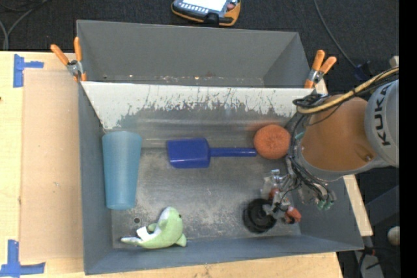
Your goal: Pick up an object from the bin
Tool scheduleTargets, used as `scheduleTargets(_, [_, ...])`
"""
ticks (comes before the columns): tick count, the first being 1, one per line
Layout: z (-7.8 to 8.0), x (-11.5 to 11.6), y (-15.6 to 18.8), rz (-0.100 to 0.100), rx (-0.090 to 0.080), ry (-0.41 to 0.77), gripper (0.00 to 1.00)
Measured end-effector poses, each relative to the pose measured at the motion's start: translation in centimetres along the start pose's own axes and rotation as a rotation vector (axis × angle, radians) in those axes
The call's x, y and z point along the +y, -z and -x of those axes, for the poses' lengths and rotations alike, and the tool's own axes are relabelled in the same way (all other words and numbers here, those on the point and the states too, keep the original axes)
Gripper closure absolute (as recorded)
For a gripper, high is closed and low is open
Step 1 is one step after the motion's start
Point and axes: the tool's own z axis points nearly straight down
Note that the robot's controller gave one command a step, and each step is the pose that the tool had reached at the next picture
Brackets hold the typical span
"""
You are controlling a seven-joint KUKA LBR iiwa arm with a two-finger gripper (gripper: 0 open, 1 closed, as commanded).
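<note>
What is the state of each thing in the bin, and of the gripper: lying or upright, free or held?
Gripper: lowered into the bin.
Orange ball: resting, free.
Blue scoop: lying flat, handle toward the orange ball, free.
Blue cup: lying on its side, free.
Green plush toy: lying on its side, free.
Black round thing: lying flat, right beside the gripper.

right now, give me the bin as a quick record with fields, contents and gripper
container: grey metal bin
left: pale blue cup, lying down
middle: blue scoop, handle pointing right
right: orange ball at the handle's end
front left: green plush toy
front right: black round thing
arm: gripper beside the black round thing, contact unclear
</note>
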Motion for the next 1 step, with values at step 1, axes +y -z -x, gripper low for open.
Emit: scheduleTargets(1, [-0.81,1.62,0.54,0.001,-0.001,0.010,1.00])
